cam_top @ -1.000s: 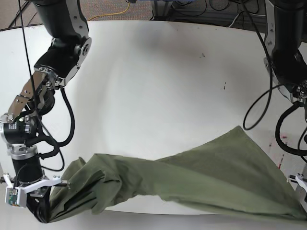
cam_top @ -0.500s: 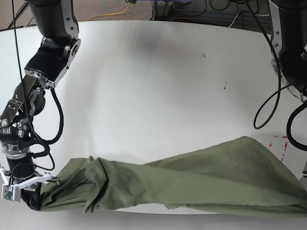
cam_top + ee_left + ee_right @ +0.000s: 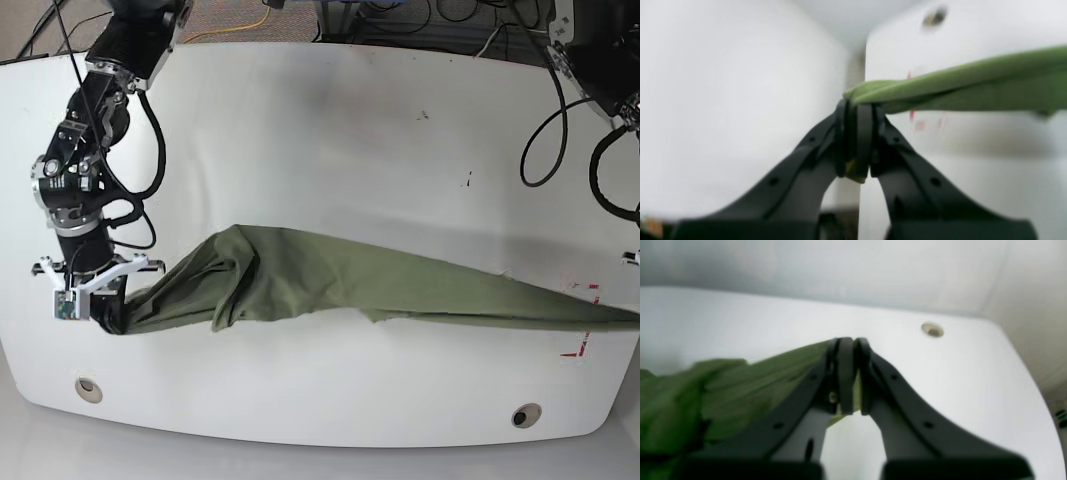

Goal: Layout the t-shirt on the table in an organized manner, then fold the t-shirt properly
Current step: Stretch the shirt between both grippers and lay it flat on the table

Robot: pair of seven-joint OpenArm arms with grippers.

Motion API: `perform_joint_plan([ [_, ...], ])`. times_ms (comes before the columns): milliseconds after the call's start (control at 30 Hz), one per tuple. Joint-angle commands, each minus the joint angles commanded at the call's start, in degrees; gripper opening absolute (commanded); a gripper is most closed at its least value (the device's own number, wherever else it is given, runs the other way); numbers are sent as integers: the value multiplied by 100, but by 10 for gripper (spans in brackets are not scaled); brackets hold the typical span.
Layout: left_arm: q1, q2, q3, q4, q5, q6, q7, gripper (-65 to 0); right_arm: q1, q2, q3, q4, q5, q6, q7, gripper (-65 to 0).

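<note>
Base view: the t-shirt [image 3: 380, 290] is stretched, bunched, over the table [image 3: 330, 150], clamped by the left gripper [image 3: 858, 110] and right gripper [image 3: 849, 373]; flattening and folding are left.

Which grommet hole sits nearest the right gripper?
The grommet hole at the base view's lower left, just below the right gripper clamping the t-shirt; the other grommet hole lies far across.

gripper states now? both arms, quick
Left gripper: closed, pinching one end of the t-shirt.
Right gripper: closed on the other end of the t-shirt.
</note>
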Motion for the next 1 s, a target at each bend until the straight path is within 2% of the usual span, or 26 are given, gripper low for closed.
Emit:
perform_joint_plan([
  [333,686,97,-220,0,9,0,0,-649,-782,-26,35,79,35,0,0,-650],
  [433,1073,141,-422,9,9,0,0,-650,-1099,-114,44,114,360,0,0,-650],
  [533,1407,378,-475,26,9,0,0,-650,-1363,-114,44,114,712,-35,0,-650],
  [667,1749,492,-475,53,9,0,0,-650,-1442,-123,44,97,844,-35,0,-650],
  [767,1688,501,-404,26,9,0,-9,-650,-1222,-123,44,70,826,-35,0,-650],
  [1000,668,712,299,-149,62,0,-9,-647,-440,-123,26,-668,826,-26,0,-650],
])
